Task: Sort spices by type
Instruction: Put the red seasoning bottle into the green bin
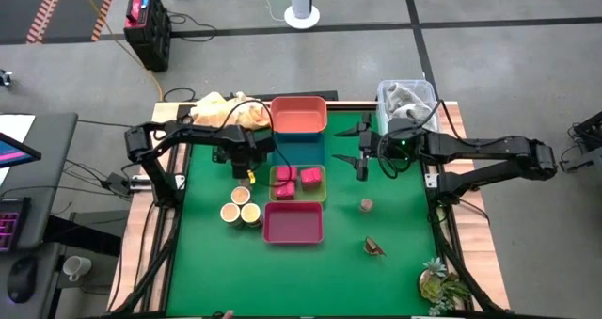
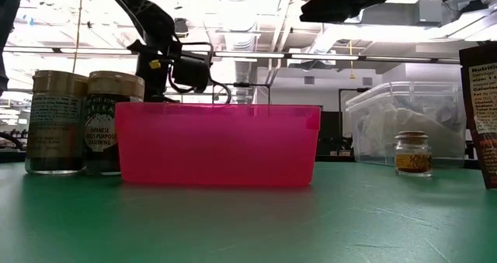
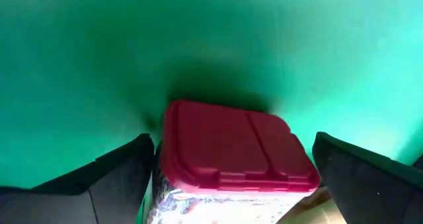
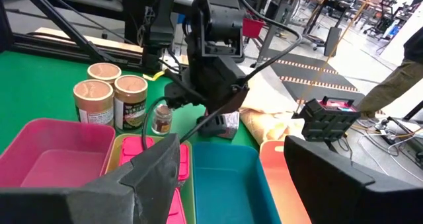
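A magenta-lidded spice box [image 3: 234, 148] stands upright on the green mat, left of the trays. My left gripper [image 3: 231, 141] hangs over it, pointing steeply down and open, with one finger on each side of the lid. From overhead, my left gripper [image 1: 246, 164] hides the box. Three magenta blocks [image 1: 297, 182] lie in the yellow-green tray [image 1: 323, 195]. Three tan tubs [image 1: 240, 209] stand near the magenta tray [image 1: 293, 223]. A small jar [image 1: 366, 204] and a dark brown packet stand on the mat to the right. My right gripper [image 1: 360, 147] hovers open beside the teal tray.
An orange-red tray [image 1: 299, 115] and a teal tray [image 1: 299, 151] stand at the back, in line with the others. A small brown-lidded jar [image 4: 161, 118] stands close to my left gripper. A clear tub [image 1: 406, 101], a crumpled cloth [image 1: 221, 112] and a green sprig [image 1: 440, 283] lie near the table's edges.
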You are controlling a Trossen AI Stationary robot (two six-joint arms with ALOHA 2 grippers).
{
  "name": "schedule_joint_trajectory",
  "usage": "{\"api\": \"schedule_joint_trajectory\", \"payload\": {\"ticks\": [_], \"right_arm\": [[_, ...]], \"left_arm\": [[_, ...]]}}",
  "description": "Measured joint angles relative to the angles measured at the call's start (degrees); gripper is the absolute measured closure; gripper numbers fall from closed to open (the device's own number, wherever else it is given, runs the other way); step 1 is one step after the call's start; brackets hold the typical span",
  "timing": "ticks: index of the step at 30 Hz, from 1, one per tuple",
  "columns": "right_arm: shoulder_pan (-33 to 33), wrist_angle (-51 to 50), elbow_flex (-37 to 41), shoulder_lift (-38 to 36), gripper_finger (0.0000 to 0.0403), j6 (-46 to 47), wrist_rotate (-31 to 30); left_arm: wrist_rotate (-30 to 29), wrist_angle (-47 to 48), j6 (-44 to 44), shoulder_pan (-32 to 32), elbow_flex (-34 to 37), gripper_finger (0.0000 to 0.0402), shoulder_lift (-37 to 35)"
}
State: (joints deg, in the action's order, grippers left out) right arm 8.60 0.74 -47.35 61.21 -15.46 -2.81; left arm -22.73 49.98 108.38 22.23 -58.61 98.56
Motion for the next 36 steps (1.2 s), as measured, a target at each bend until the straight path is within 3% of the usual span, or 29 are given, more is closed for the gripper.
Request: {"api": "schedule_joint_trajectory", "payload": {"ticks": [8,17,28,36], "right_arm": [[0.0,0.2,0.0,0.0,0.0104,0.0,0.0],[0.0,0.2,0.0,0.0,0.0104,0.0,0.0],[0.0,0.2,0.0,0.0,0.0104,0.0,0.0],[0.1,0.2,0.0,0.0,0.0104,0.0,0.0]], "left_arm": [[0.0,-0.8,-7.4,1.0,0.0,0.0008,0.0],[-0.1,-2.1,2.8,3.5,0.0,0.0014,0.0],[0.4,-9.9,16.6,5.2,0.0,0.0079,0.0],[1.0,-10.8,14.5,4.7,0.0,0.0084,0.0]]}}
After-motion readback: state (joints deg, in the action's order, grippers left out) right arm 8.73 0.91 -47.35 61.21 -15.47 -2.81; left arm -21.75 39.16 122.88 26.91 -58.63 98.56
